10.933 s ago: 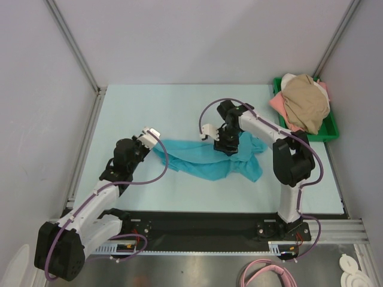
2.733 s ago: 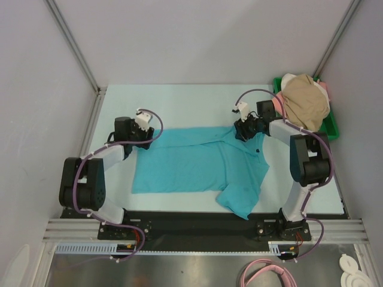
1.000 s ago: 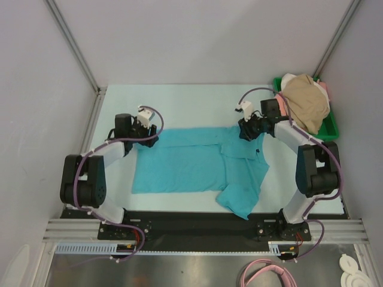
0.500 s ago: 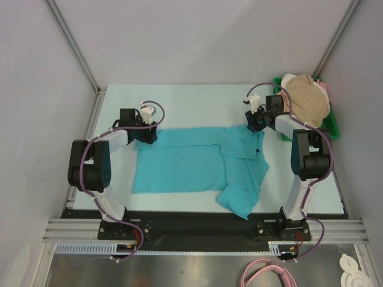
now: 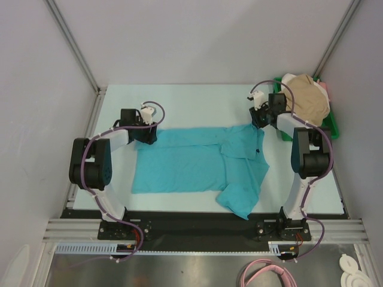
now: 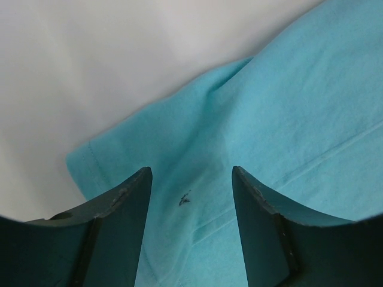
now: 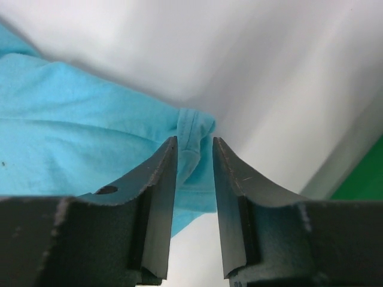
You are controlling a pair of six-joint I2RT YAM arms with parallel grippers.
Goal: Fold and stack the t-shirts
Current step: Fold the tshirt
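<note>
- You saw the teal t-shirt [image 5: 197, 161] as soft, matt knit cloth with a stitched hem. The left wrist view showed a small dark fleck on its weave.
- The tan t-shirt [image 5: 306, 100] and the pink t-shirt [image 5: 324, 87] read as matt, crumpled cloth.
- The tray [image 5: 329, 133] beneath them looked like smooth green plastic.
- The table [image 5: 191, 101] presented you a smooth, matt, pale surface.
- The left gripper's fingers [image 6: 119, 221] and the right gripper's fingers [image 7: 155, 197] appeared to be dark, matt hard plastic, scuffed along the edges.
- The frame rail [image 5: 335, 229] at the near edge showed you bare, dull grey metal.
</note>
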